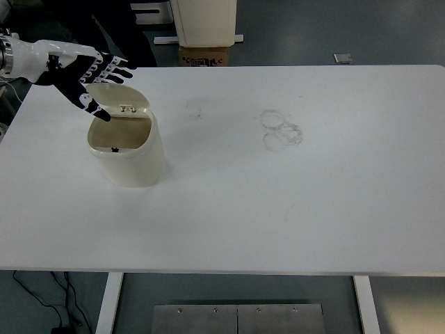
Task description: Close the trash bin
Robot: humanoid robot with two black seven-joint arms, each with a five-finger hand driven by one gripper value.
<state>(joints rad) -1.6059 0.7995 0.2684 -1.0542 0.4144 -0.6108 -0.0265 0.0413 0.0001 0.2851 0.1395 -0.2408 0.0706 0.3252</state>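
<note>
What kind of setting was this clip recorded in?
Probably a robotics lab or test workspace, not a home. A bare white table with scuff rings holds only a cream trash bin, the floor is plain grey, a cardboard box sits behind, and cables trail below. The left robot hand reaches in.

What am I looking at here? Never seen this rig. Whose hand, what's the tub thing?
This is one camera view, taken from a humanoid robot's head and looking down over a white table. The black-and-white five-fingered left hand belongs to the robot and comes in from the picture's left. Its fingers are spread over the cream hinged lid and hold nothing. The lid belongs to the small cream plastic trash bin, which stands on the table's left side. It is tilted up, so the bin is open and its brownish inside shows. Faint grey ring marks stain the tabletop. The right hand is out of view.
</note>
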